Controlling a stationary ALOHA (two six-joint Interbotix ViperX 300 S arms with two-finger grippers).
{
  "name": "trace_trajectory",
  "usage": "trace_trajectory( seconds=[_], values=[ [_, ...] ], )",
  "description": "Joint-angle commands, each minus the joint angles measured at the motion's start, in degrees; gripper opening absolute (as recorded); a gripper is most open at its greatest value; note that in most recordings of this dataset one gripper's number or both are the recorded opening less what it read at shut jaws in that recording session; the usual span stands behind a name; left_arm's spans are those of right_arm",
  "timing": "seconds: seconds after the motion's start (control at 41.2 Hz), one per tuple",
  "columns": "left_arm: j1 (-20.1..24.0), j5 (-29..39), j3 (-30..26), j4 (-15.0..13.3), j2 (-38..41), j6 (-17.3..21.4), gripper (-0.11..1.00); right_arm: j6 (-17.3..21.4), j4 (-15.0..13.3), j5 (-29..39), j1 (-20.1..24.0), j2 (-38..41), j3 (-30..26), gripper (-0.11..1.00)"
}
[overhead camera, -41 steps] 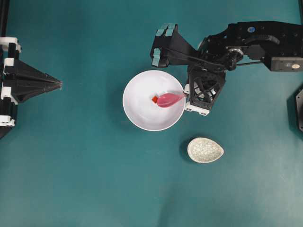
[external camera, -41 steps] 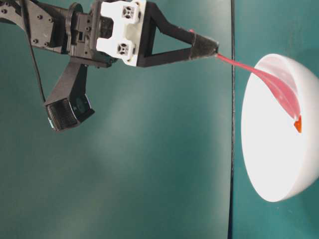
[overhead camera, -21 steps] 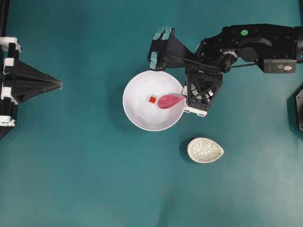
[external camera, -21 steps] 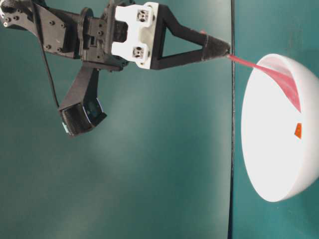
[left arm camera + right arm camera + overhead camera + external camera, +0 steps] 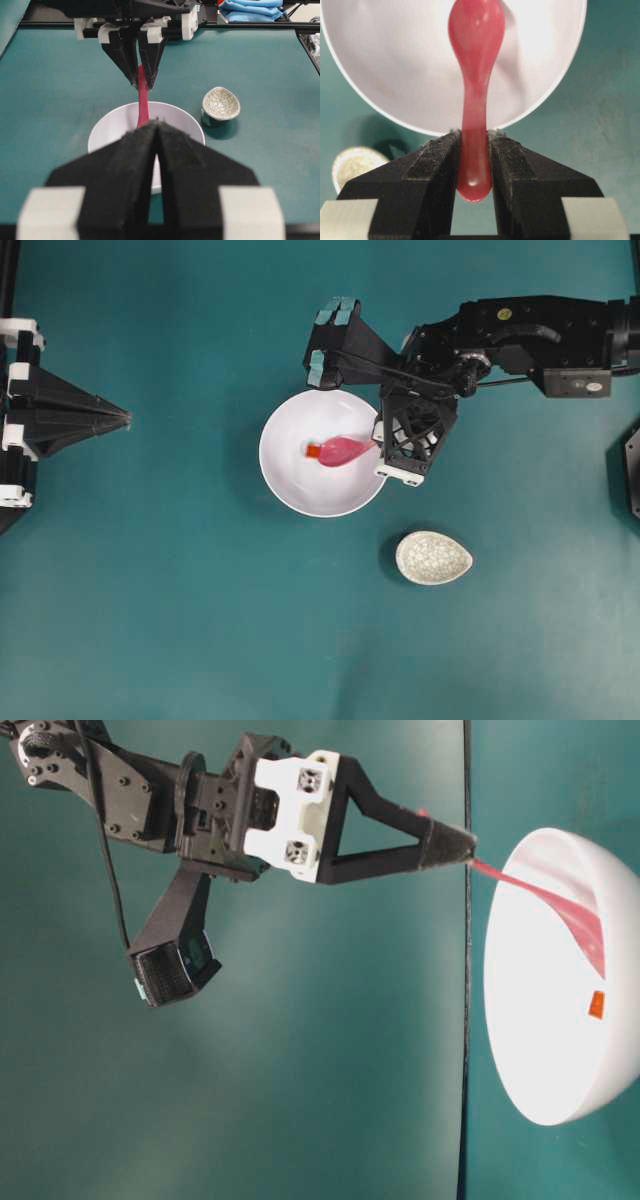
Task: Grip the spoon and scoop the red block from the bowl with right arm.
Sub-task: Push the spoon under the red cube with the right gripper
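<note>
My right gripper [image 5: 381, 445] is shut on the handle of the pink spoon [image 5: 341, 451], at the bowl's right rim. The spoon's scoop reaches left over the floor of the white bowl [image 5: 290, 502]. The small red block [image 5: 313, 451] lies in the bowl just off the scoop's tip, not in the scoop. From table level the red block [image 5: 597, 1005] sits apart from the spoon [image 5: 560, 900]. In the right wrist view the handle is pinched between the pads of the right gripper [image 5: 473, 134], and the scoop hides the block. My left gripper [image 5: 125, 420] rests shut at the far left.
A small speckled egg-shaped dish [image 5: 434, 557] stands to the lower right of the bowl, and in the left wrist view the dish [image 5: 221, 103] is right of the bowl [image 5: 110, 131]. Teal tabletop [image 5: 200, 620] surrounds everything.
The right arm has shifted left, carrying the spoon's scoop further left across the bowl. The red block now lies slightly further left. The left arm has not moved.
</note>
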Motion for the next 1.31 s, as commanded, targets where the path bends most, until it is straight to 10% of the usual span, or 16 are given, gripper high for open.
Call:
trace_trajectory(
  seconds=[0.0,1.285],
  values=[
    [0.1,-0.3,-1.4,0.1,0.4,0.2,0.00,-0.1,-0.2,-1.1,0.1,-0.7,-1.8,0.26],
    [0.1,-0.5,-1.4,0.1,0.4,0.2,0.00,-0.1,-0.3,-5.6,1.5,1.3,-4.7,0.26]
  ],
)
